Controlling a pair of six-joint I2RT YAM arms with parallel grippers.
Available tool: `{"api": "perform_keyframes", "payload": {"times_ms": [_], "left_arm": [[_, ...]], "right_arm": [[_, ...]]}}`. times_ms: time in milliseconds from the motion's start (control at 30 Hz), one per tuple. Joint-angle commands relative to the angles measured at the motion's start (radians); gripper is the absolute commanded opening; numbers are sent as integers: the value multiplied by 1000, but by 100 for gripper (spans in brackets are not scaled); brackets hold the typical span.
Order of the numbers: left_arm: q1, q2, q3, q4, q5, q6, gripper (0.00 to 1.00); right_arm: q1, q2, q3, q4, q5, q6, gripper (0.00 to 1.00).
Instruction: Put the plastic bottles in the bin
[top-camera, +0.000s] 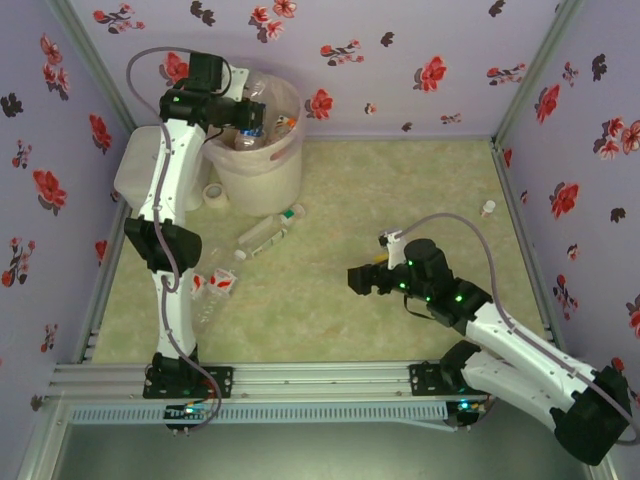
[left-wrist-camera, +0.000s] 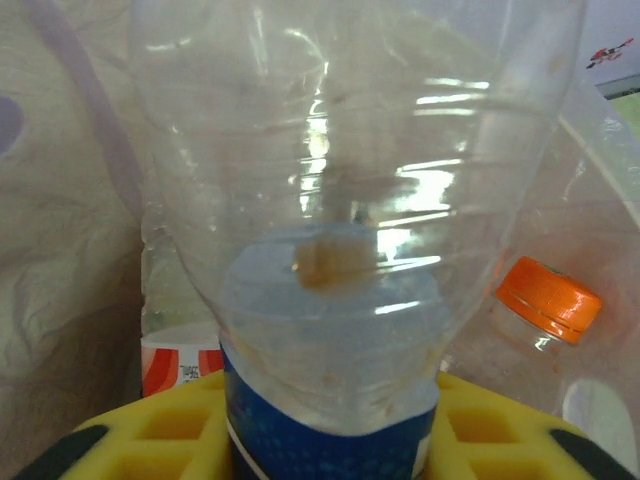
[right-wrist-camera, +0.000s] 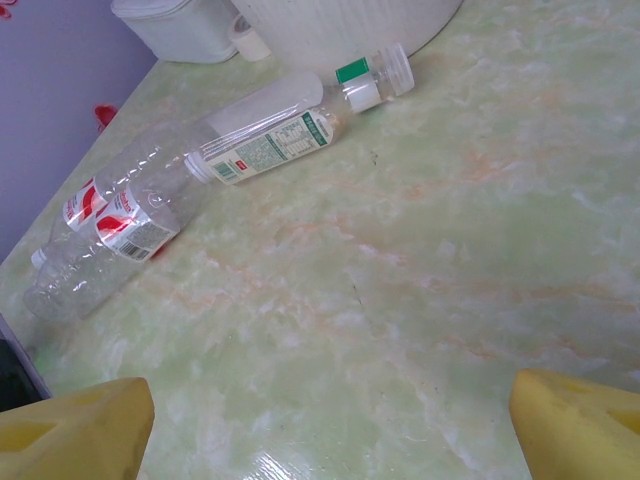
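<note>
Yellow-padded, the left gripper (left-wrist-camera: 330, 445) is clamped on a clear blue-labelled bottle (left-wrist-camera: 350, 200), which is gripped at its label band with its body pointing away from the wrist camera. In the top view this left gripper (top-camera: 250, 118) is seen over the open mouth of the bin (top-camera: 262, 175), which stands at the far left of the desk (top-camera: 420, 190). Beyond the held bottle, an orange-capped bottle (left-wrist-camera: 548, 300) and a red-and-white label (left-wrist-camera: 180, 368) are seen inside the bin.

The right gripper (top-camera: 362, 280) is held over the middle of the desk with its jaws spread wide and nothing between them. In its wrist view the right gripper (right-wrist-camera: 325, 445) is marked by two yellow tips at the lower corners, with bare green marbled desk between them.

Three bottles are left lying on their sides on the desk. A green-labelled bottle (top-camera: 268, 232) (right-wrist-camera: 272, 145) is found just near of the bin. Two red-labelled bottles are found nearer still, beside the left arm. All lie well apart from the right gripper, to its left.

A white box (top-camera: 150, 170) is set against the left wall beside the bin, and a tape roll (top-camera: 214, 195) is seen at the bin's foot.
</note>
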Motion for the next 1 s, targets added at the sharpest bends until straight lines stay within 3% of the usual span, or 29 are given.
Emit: {"api": "perform_keyframes", "payload": {"times_ms": [0,133,267,567,700,800,967], "left_arm": [[7,27,-29,-178,50,7,47],[17,1,-5,-117,44,-37,79],[17,-45,29,-91,23,-23,94],[16,-225,36,-90,-64,-6,99],[-3,-341,-63,-80,-74,37,98],[-42,-465,-225,-68,-122,60,98],[-108,-771,-702,57,-216,19,98]], "right_arm": [[0,15,36,15,-1,7,92],[1,16,35,23,23,15,93],[1,26,36,31,40,9,93],[1,73,44,77,65,7,93],[1,87,45,95,158,46,93],[-4,98,51,95,262,98,93],[-53,106,66,86,340,121,93]]}}
